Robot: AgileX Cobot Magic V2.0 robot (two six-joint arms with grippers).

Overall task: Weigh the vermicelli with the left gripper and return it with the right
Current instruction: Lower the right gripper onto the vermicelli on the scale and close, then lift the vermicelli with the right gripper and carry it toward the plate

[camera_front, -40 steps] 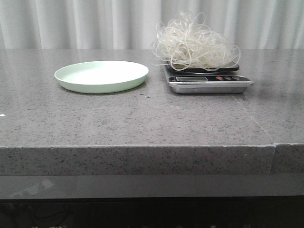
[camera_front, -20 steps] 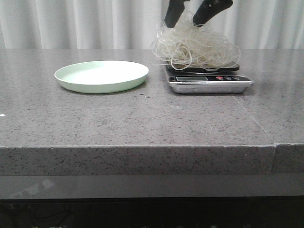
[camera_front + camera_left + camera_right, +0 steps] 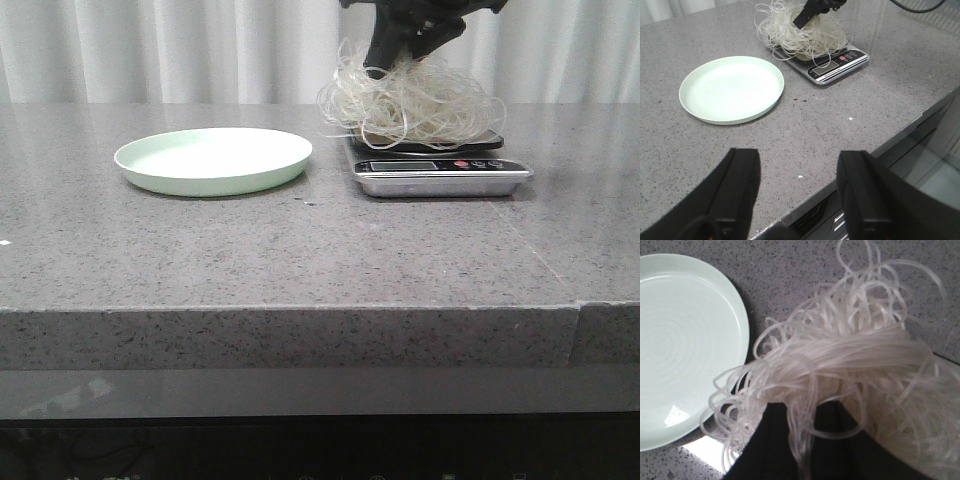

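Observation:
The vermicelli (image 3: 410, 100) is a fluffy whitish tangle that lies on the small kitchen scale (image 3: 440, 172) at the back right. My right gripper (image 3: 400, 58) has come from above into its top and is shut on a bunch of strands; the right wrist view shows the strands (image 3: 850, 355) pinched between the black fingers (image 3: 775, 440). The pale green plate (image 3: 213, 160) is empty, left of the scale. My left gripper (image 3: 800, 160) is open and empty, high above the table, far from the plate (image 3: 730, 89) and the vermicelli (image 3: 800, 32).
The grey stone table (image 3: 300, 250) has its front edge below the left gripper, and a white curtain hangs behind it. A seam runs across the table at the right. The scale's display and buttons (image 3: 835, 62) face the front.
My right gripper came down from above into the top of the vermicelli and closed on its strands. The pile looks slightly pressed and gathered. The plate and scale have not moved.

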